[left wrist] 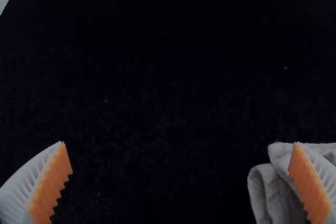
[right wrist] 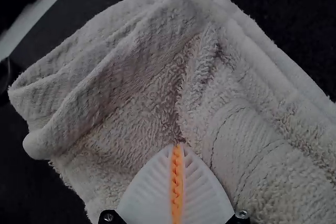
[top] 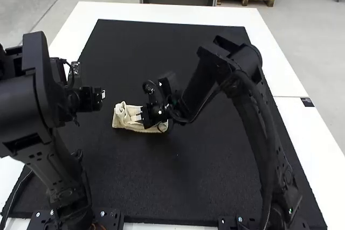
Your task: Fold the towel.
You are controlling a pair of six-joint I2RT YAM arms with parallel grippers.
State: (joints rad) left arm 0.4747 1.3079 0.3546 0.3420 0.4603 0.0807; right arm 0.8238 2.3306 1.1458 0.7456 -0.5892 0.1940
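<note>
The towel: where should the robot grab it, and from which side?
Probably by the bunched end of the towel nearest the left arm, coming from that side. Folds stick up there, so the open left pincer could close around them, away from the right pincer.

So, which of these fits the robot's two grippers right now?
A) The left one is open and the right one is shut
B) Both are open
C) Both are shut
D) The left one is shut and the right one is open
A: the left gripper stands wide open, while the right gripper is closed, its tips at the towel.
</note>
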